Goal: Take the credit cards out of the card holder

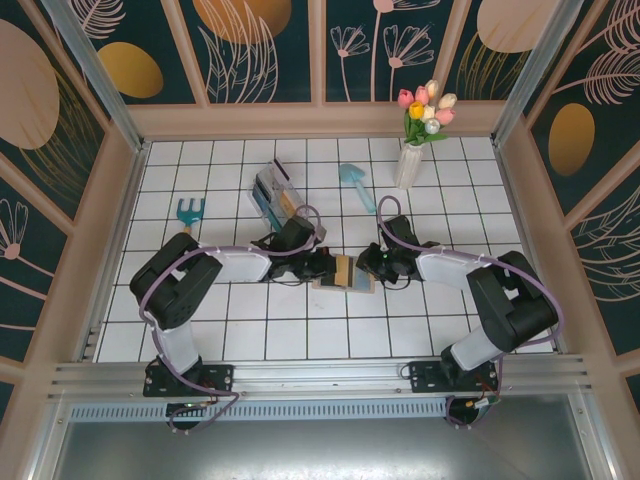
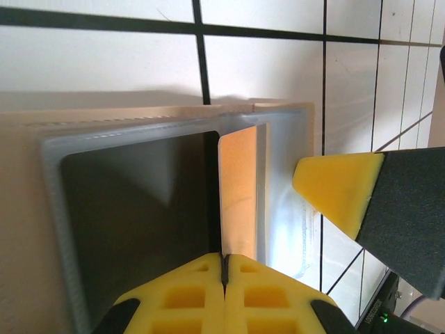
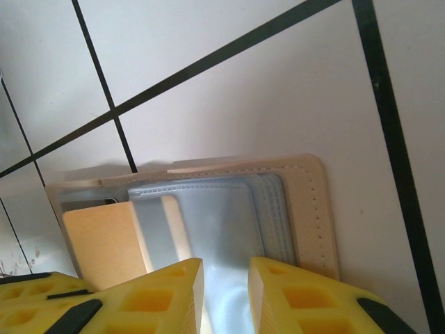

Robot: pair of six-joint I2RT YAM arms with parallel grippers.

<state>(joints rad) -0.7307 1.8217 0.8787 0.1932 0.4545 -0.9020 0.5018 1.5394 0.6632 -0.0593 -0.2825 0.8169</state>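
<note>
White-tiled desk in the top view: the card holder (image 1: 343, 272) lies flat between the left pincer (image 1: 320, 266) and the right pincer (image 1: 372, 265). Left wrist cam: the left pincer is clamped tight on a thin edge, I'd guess the orange credit card (image 2: 223, 223), still in the holder. Right wrist cam: the right pincer gapes over the blue-grey pocket, gripping nothing. My worry is that nothing pins the holder, so a pull could drag it along or the card could slip.

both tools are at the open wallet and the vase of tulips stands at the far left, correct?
Not quite: the vase of tulips stands at the far right, as the top external view shows. The left tool and the right tool are indeed at the open wallet.
</note>
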